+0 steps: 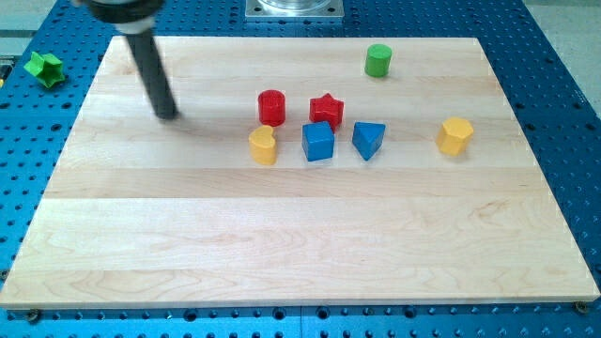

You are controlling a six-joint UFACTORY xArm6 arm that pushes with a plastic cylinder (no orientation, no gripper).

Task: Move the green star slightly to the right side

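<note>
The green star [44, 69] lies off the wooden board [282, 244], on the blue perforated table at the view's upper left. My tip [169, 115] rests on the board's upper left part, to the right of and below the star, well apart from it. A dark rod rises from the tip toward the view's top left.
A green cylinder [377, 60] stands near the board's top. A red cylinder [271, 107], red star [327, 110], yellow block [264, 145], blue cube [318, 142] and blue triangular block [368, 140] cluster mid-board. A yellow hexagonal block [454, 135] sits to the right.
</note>
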